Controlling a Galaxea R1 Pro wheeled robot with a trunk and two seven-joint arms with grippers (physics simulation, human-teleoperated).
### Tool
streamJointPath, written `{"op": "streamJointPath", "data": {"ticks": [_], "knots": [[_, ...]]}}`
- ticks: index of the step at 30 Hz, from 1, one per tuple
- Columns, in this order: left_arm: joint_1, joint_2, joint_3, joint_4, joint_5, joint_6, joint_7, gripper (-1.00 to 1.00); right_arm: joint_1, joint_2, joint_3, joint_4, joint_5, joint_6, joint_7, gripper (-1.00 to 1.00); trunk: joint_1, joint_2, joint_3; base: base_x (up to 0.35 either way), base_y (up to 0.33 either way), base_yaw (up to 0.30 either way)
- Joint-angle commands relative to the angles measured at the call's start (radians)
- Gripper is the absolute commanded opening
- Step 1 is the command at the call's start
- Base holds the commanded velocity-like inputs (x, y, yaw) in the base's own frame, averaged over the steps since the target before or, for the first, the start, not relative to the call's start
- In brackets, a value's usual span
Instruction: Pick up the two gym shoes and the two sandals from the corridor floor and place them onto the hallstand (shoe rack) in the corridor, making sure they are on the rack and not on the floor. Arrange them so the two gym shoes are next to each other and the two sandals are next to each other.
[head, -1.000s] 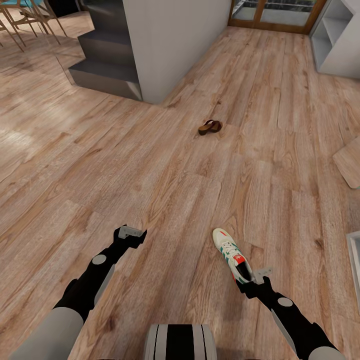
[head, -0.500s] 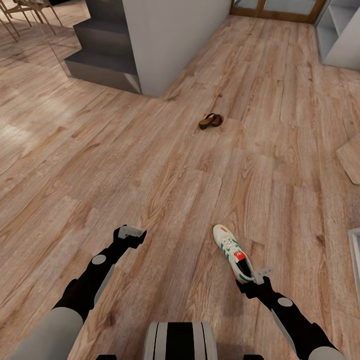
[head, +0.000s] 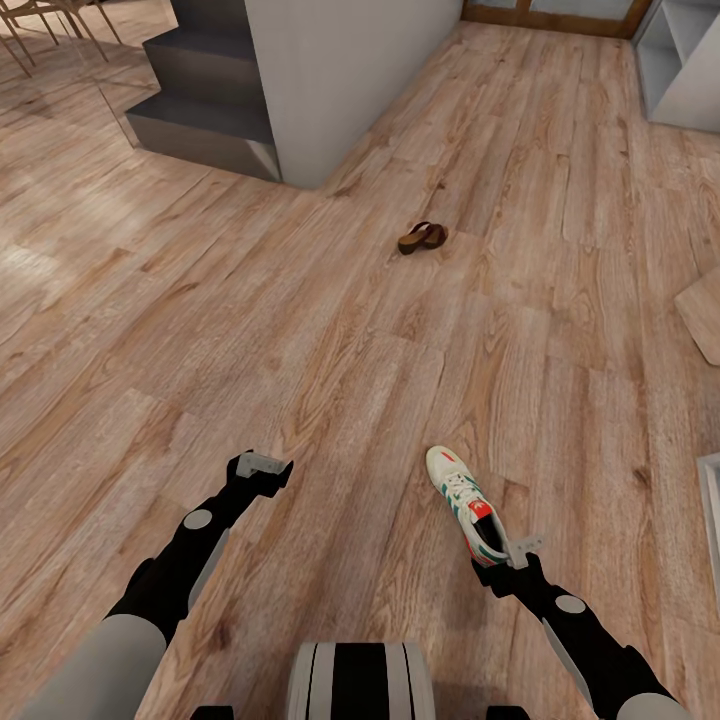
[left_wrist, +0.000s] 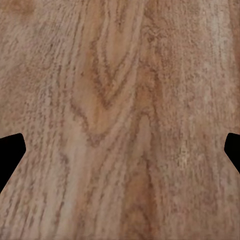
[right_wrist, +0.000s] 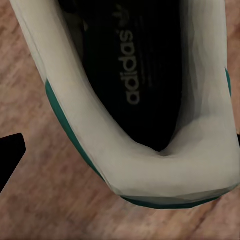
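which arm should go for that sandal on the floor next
Left, probably. The left gripper is open and empty, while the right gripper sits at the gym shoe heel. The sandal lies far ahead of both.

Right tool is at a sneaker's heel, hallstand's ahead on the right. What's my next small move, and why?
Probably settle the right tool over the gym shoe's heel and close it before rolling on toward the hallstand: the shoe is not yet gripped at its heel, the rack is far off, and a sandal lies on the floor between.
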Motion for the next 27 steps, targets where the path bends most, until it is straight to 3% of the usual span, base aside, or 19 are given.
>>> {"op": "streamJointPath", "data": {"ticks": [1, 27], "knots": [[0.0, 0.001, -0.001, 0.0, -0.004, -0.004, 0.0, 1.0, 0.0, -0.001, 0.002, 0.0, 0.006, -0.002, 0.001, 1.0, 0.0, 0.0, 0.0, 0.0, 0.0, 0.0], [0.0, 0.001, -0.002, 0.0, -0.005, -0.005, 0.007, 1.0, 0.0, -0.001, 0.002, -0.001, 0.006, -0.002, 0.001, 1.0, 0.0, 0.0, 0.0, 0.032, 0.0, 0.0]]}}
